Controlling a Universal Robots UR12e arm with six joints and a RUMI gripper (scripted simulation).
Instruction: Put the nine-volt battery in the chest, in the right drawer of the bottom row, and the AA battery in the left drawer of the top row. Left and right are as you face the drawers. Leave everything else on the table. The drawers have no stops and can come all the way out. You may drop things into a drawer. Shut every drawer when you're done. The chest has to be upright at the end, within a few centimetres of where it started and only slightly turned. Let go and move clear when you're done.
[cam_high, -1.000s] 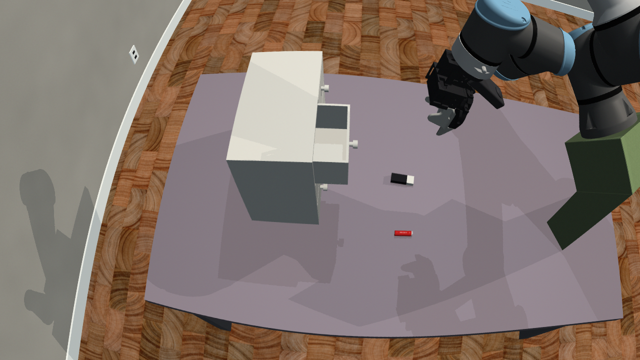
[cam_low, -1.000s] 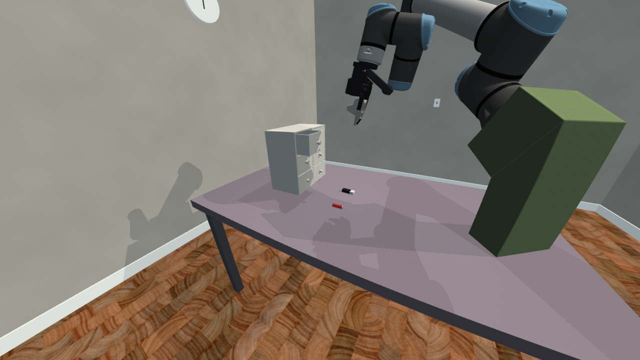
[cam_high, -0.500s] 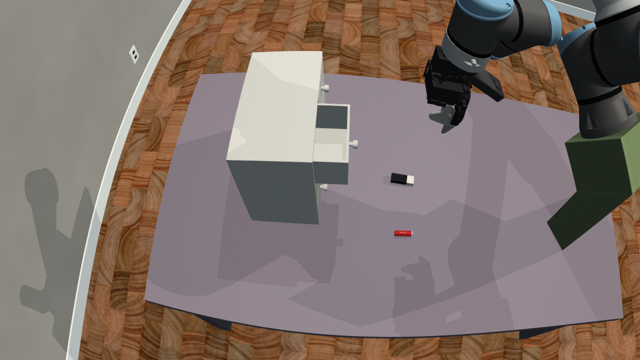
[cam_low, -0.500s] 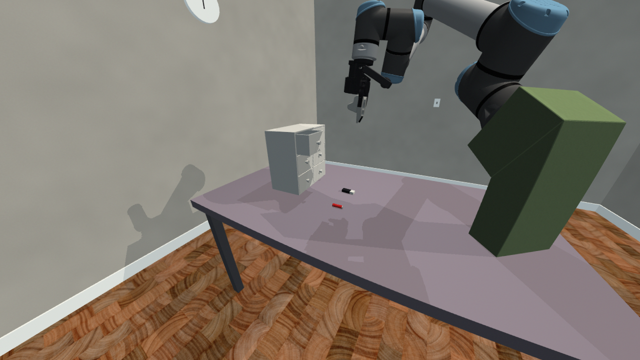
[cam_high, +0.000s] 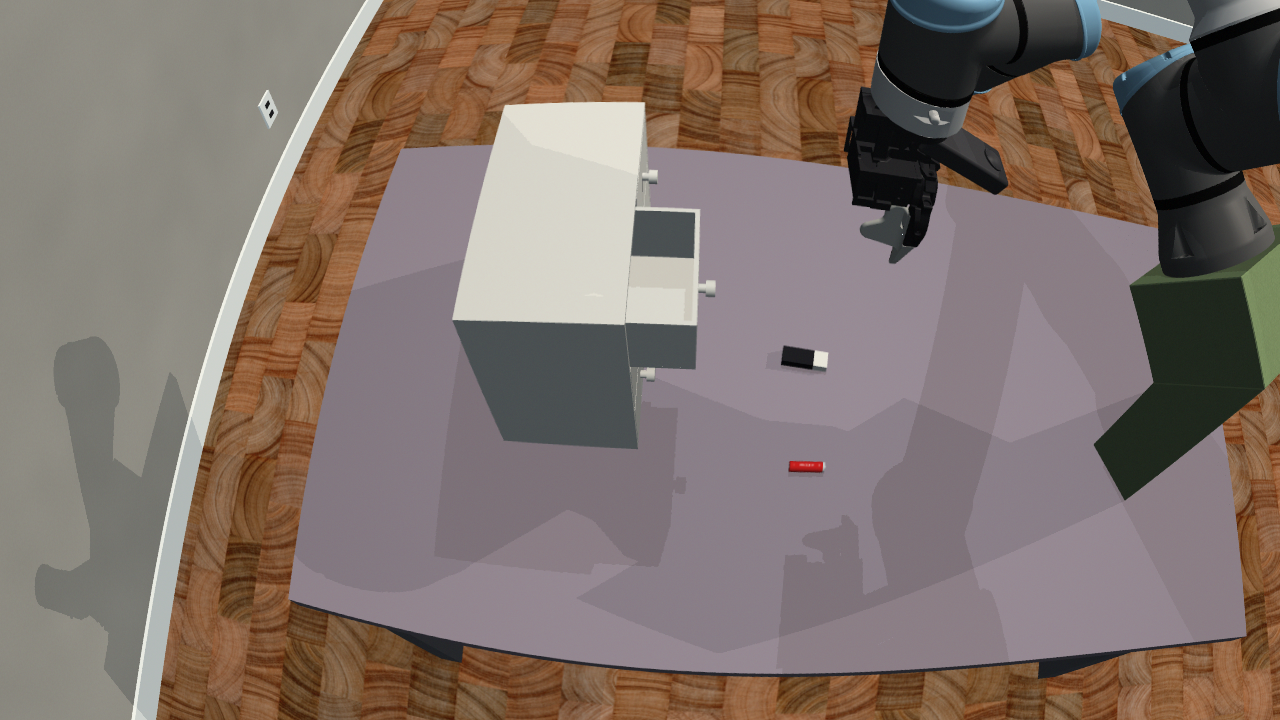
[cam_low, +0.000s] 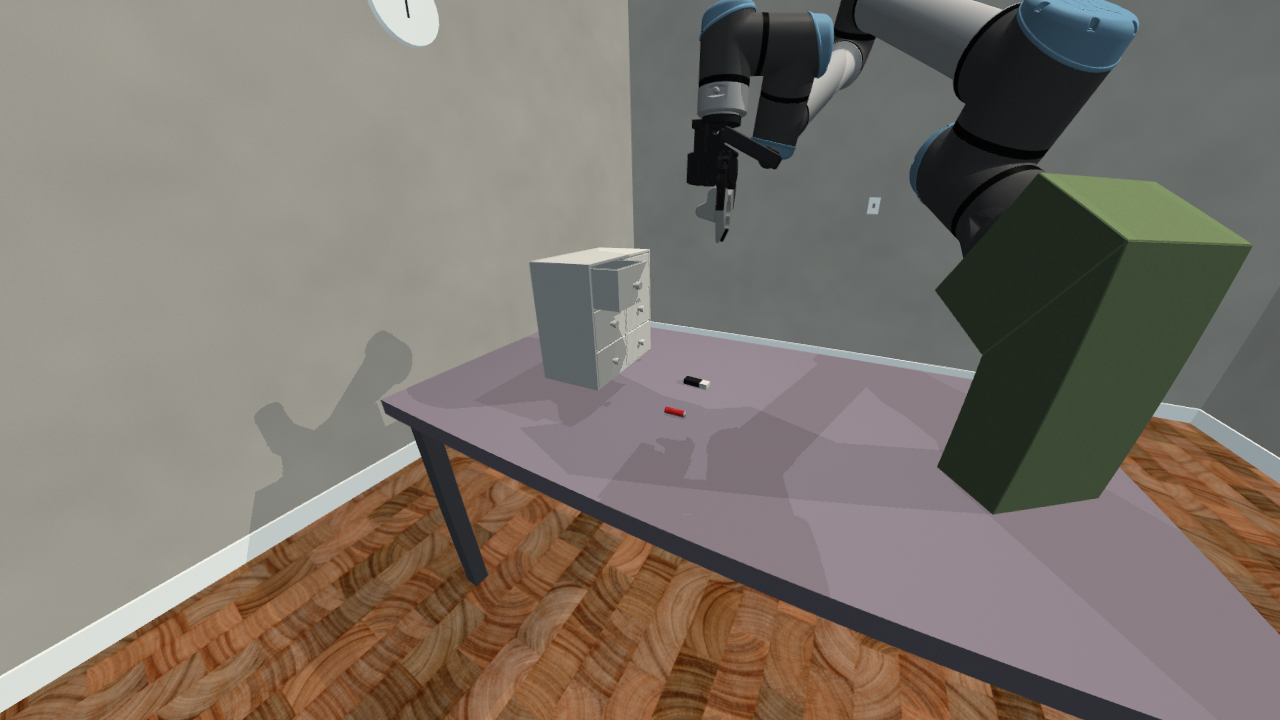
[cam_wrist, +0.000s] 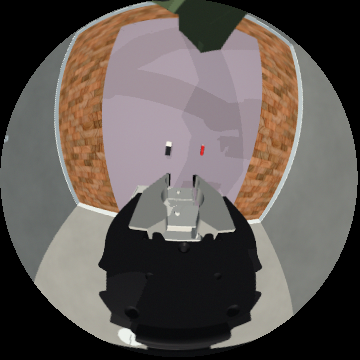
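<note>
The white chest (cam_high: 554, 214) (cam_low: 570, 322) stands upright, its drawer fronts facing the robot base. Its top-row left drawer (cam_high: 661, 344) (cam_low: 605, 289) is pulled partway out. The part of its inside that shows is empty. The other drawers look shut. A black block with a white end (cam_high: 798, 357) (cam_low: 695, 382) (cam_wrist: 168, 149), which looks like the nine-volt battery, lies on the table. The red AA battery (cam_high: 806, 466) (cam_low: 674, 411) (cam_wrist: 202, 150) lies flat on the table. My gripper (cam_high: 904, 252) (cam_low: 721, 235) (cam_wrist: 181, 175) points down high above the table, fingers partly apart, nothing between them.
The green angular pedestal (cam_high: 1203, 331) (cam_low: 1065, 358) (cam_wrist: 210, 30) under the arm stands at the right side of the table (cam_high: 1029, 617) (cam_low: 895, 555) (cam_wrist: 145, 110). The drawer's knob (cam_high: 708, 288) sticks out toward the black block's side. A wall is behind the chest.
</note>
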